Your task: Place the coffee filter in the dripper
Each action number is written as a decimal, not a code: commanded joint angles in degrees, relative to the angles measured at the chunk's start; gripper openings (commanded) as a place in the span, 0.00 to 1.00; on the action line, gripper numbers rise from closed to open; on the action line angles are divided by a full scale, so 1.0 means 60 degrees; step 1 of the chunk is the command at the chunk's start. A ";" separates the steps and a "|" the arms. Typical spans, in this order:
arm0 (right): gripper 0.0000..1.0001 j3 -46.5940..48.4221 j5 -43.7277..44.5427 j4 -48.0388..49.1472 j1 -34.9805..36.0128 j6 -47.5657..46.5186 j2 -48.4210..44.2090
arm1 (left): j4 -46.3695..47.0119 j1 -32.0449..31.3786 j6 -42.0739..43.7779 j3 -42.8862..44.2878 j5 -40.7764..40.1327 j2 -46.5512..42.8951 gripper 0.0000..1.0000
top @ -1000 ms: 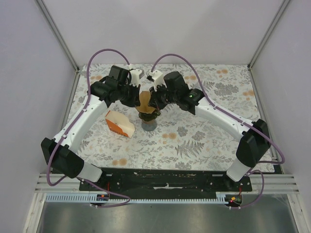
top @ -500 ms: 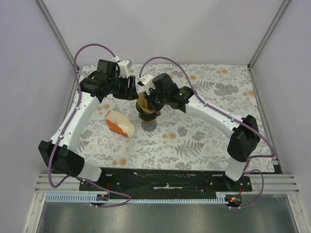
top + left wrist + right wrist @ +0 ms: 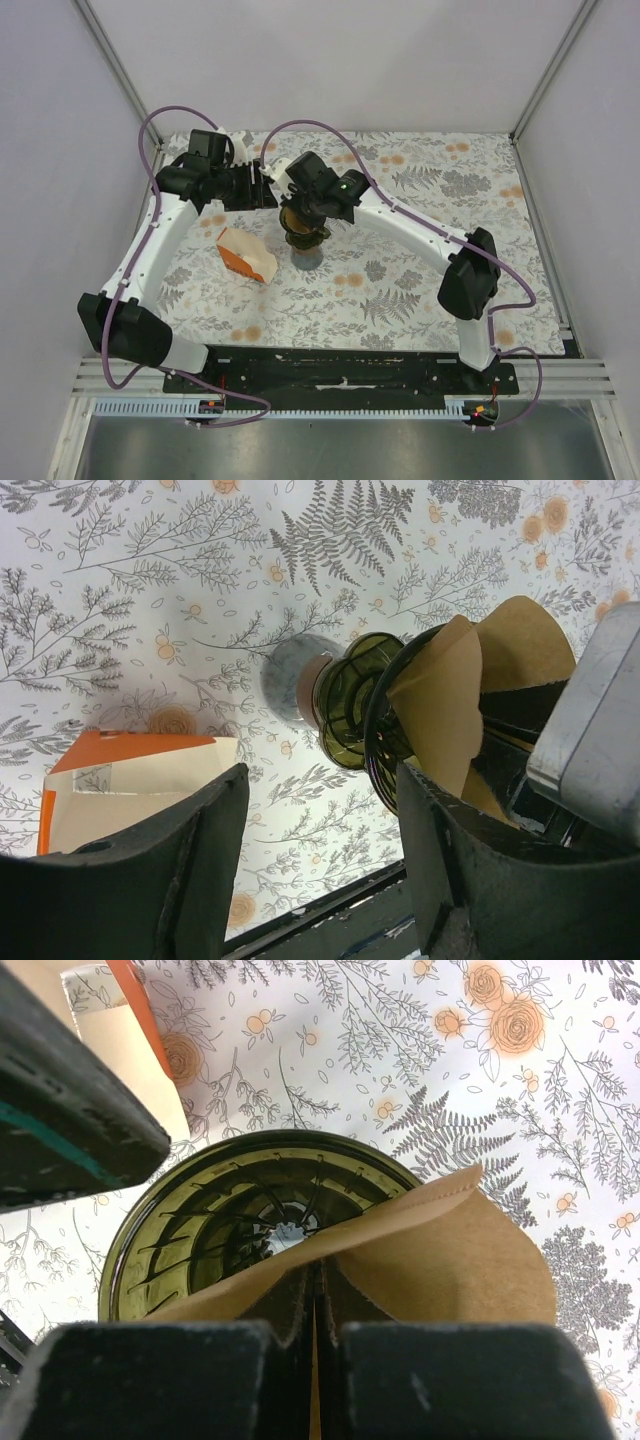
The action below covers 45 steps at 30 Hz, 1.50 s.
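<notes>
Right wrist view: the right hand (image 3: 315, 1345) pinched the filter (image 3: 450, 1270) over the dripper (image 3: 190, 1230); the left hand (image 3: 320, 850) hung released beside it.

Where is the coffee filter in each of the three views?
Top external: filter left of centre, above the dripper.
Left wrist: filter right of centre, at the dripper's mouth.
Right wrist: filter lower right, between the right fingers.
Shared landmark: the dripper.

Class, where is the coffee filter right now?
In the top view, left of centre, the coffee filter stands at the mouth of the dripper, pinched in the right arm's shut jaws, just right of the orange carton.
</notes>
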 commanded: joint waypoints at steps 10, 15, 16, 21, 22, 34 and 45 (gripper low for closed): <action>0.00 0.0266 -0.0161 -0.0056 0.0339 -0.0246 0.0712 | 0.0872 0.0655 -0.1430 -0.0416 0.1950 -0.0464 0.64; 0.00 0.0355 -0.0117 -0.0012 0.0237 0.0134 0.0816 | 0.1092 0.1578 -0.1813 -0.0886 0.2157 -0.0610 0.62; 0.00 0.0311 -0.0117 0.0002 0.0208 0.0193 0.0801 | 0.1092 0.1608 -0.1783 -0.0973 0.2099 -0.0639 0.61; 0.00 0.0252 -0.0161 0.0090 0.0193 0.0223 0.0801 | 0.1238 0.1608 -0.1871 -0.1384 0.2463 -0.0815 0.59; 0.00 0.0296 -0.0161 0.0120 0.0193 0.0252 0.0801 | 0.1253 0.1594 -0.1871 -0.1399 0.2551 -0.0815 0.59; 0.00 0.1482 -0.0366 -0.0495 0.0090 0.0413 0.1269 | 0.1254 0.1155 -0.1754 -0.2277 0.3183 -0.1226 0.63; 0.00 0.1643 -0.0937 -0.0539 0.0090 0.0326 0.0948 | 0.1166 0.1037 -0.1549 -0.1780 0.2509 -0.0742 0.50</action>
